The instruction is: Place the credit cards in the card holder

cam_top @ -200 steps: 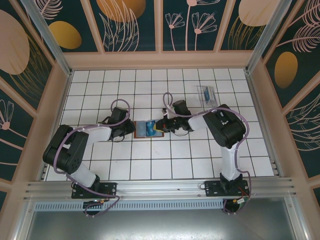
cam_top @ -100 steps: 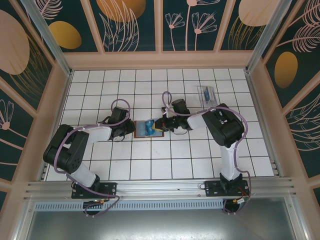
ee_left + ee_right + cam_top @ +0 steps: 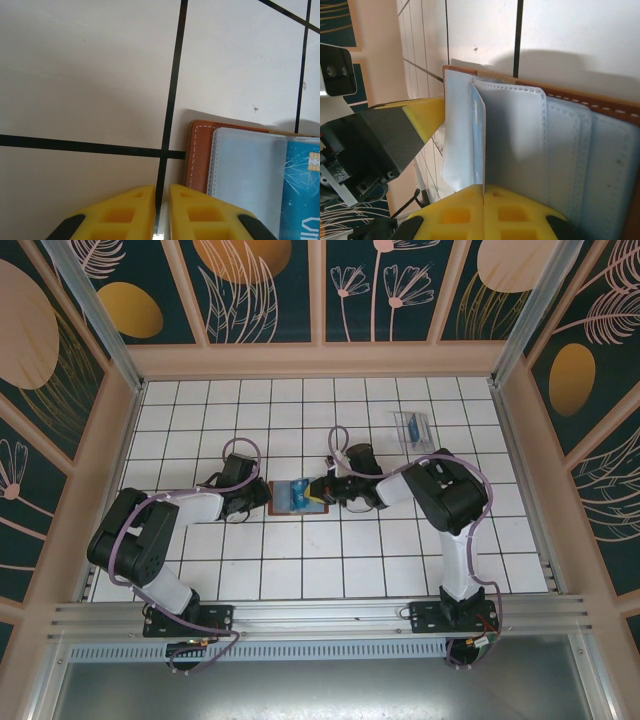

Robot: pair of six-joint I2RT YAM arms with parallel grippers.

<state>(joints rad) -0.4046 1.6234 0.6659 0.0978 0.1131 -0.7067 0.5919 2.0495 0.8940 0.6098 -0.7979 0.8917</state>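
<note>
Right pincer (image 3: 484, 194) pinching blue credit card (image 3: 479, 135) edge-on at open card holder (image 3: 570, 150); left pincer (image 3: 161, 195) nearly pressed together beside it.

One card holder (image 3: 198, 150), one blue card (image 3: 300, 200), and one small pile of cards (image 3: 413, 427), number unclear.

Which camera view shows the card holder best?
The right wrist view: the card holder is close, with its clear pockets and stitching visible. The left wrist view shows one brown corner; the top view shows it small.
</note>
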